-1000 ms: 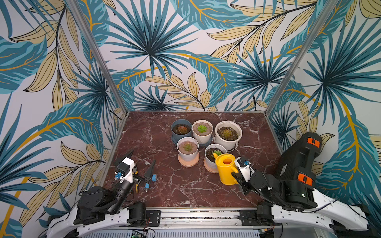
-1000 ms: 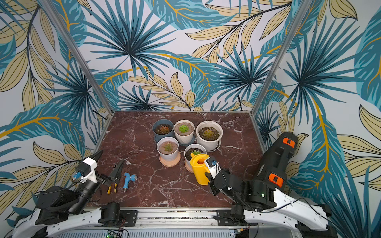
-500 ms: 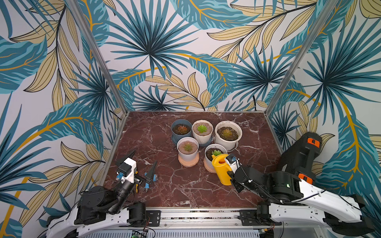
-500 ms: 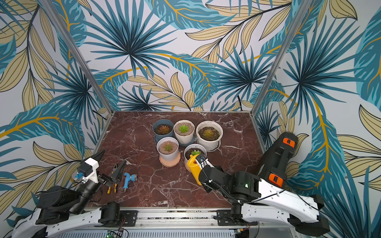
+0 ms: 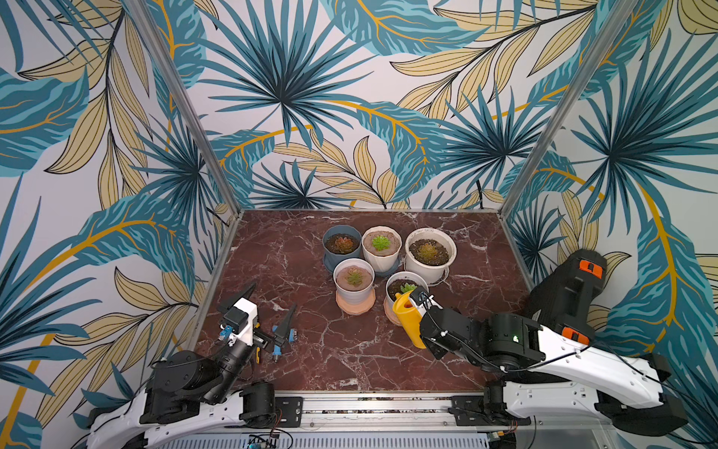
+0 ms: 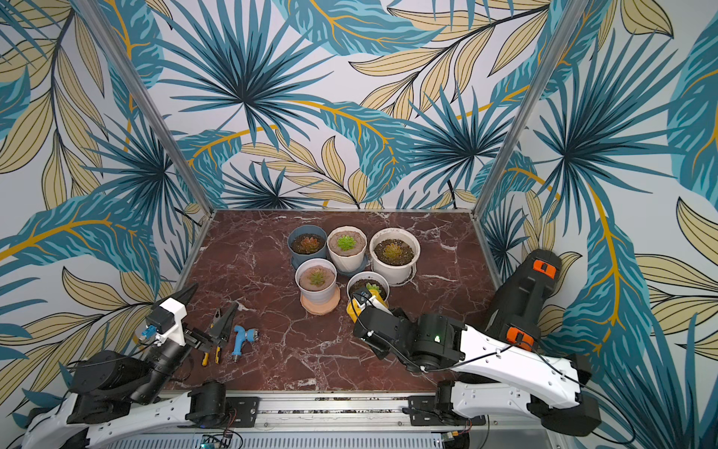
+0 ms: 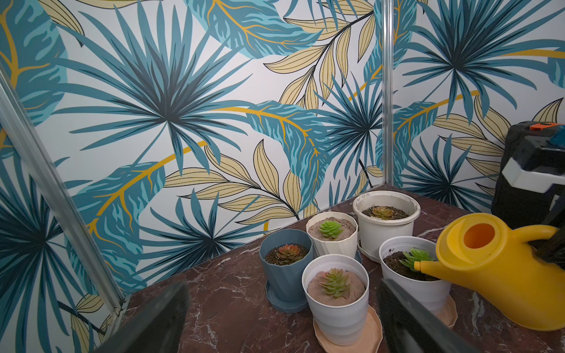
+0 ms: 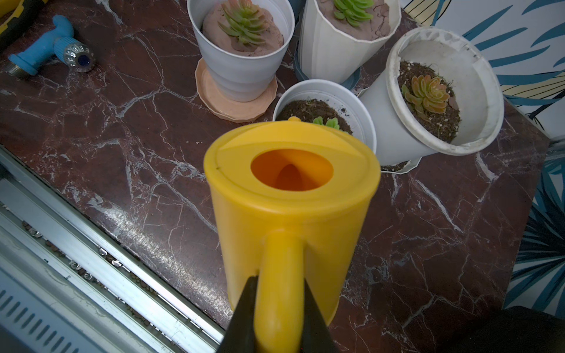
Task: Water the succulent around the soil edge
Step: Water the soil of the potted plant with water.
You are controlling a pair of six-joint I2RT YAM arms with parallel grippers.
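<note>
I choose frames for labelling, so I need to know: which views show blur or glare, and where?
Left wrist view: the left gripper's fingers are blurred dark shapes, the pots sharp. Right wrist view: white glare on the table near the rail; the watering can looks slightly soft. Both top views: sharp, even light, faint shadows.

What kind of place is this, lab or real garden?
Probably a staged robot test cell: leaf-print panels on metal posts, marble-look tabletop, potted succulents as props.
</note>
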